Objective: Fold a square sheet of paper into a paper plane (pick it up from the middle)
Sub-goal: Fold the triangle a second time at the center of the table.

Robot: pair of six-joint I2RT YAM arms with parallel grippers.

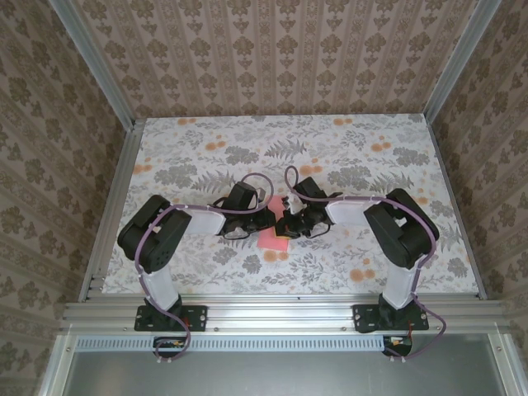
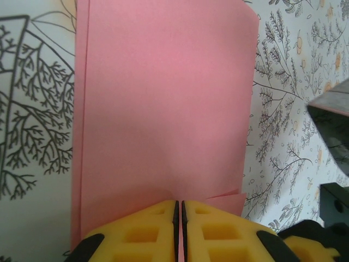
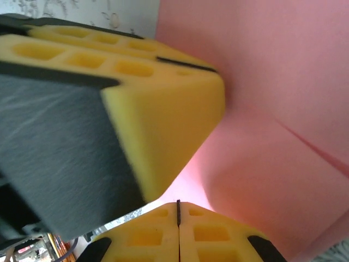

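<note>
The square sheet of paper point(image 1: 272, 240) is salmon pink and lies folded double into a rectangle in the middle of the table, not in the shape of a paper plane. My left gripper point(image 1: 266, 219) comes at it from the left. In the left wrist view the sheet point(image 2: 163, 109) stretches away from the left gripper point(image 2: 180, 203), whose yellow fingers are shut on its near edge, with pink showing between the pads. My right gripper point(image 3: 178, 205) is shut just at the sheet point(image 3: 283, 82), with no paper seen between its pads. A left finger point(image 3: 163, 98) crosses right above it.
The table point(image 1: 371, 247) has a grey fern print with small orange flowers. Patterned walls and an aluminium frame point(image 1: 115, 206) close it in on three sides. The right arm's dark body point(image 2: 332, 125) hangs close to the sheet's right side.
</note>
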